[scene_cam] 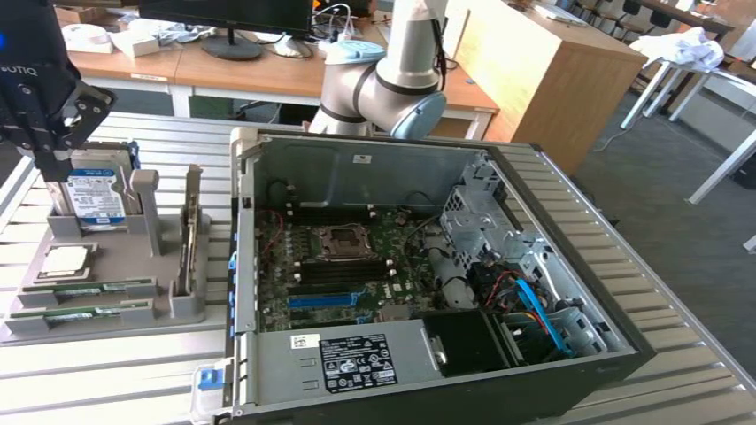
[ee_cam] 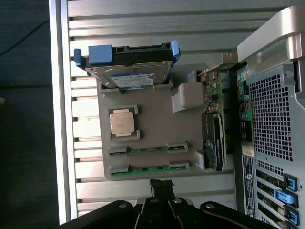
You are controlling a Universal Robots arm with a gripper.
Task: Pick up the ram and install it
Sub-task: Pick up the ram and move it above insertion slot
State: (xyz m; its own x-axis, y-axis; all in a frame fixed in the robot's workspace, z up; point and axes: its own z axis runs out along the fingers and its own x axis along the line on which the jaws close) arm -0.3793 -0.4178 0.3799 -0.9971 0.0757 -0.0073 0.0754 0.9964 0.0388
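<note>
Two ram sticks, thin green boards, lie side by side in slots of a grey holder tray (scene_cam: pixel 112 332); one ram (scene_cam: pixel 88 288) (ee_cam: pixel 147 150) sits beside the other ram (scene_cam: pixel 81 312) (ee_cam: pixel 147 168). My gripper (scene_cam: pixel 52 166) (ee_cam: pixel 161 184) hangs high near the tray's ram end, overlapping the hard drive only in the exterior view, with its fingers shut together and nothing between them. In the wrist view the fingertips lie just off the tray's edge nearest the ram. The open computer case (scene_cam: pixel 567 221) shows the motherboard with dark memory slots (scene_cam: pixel 343 267).
On the tray also stand a hard drive (scene_cam: pixel 95 197) (ee_cam: pixel 126 71), a silvery processor (scene_cam: pixel 65 258) (ee_cam: pixel 122 122) and an upright card (scene_cam: pixel 187 239) (ee_cam: pixel 214 143). The case's rear panel (ee_cam: pixel 271 119) rises beside the tray. A blue slot strip (scene_cam: pixel 321 299) lies on the motherboard.
</note>
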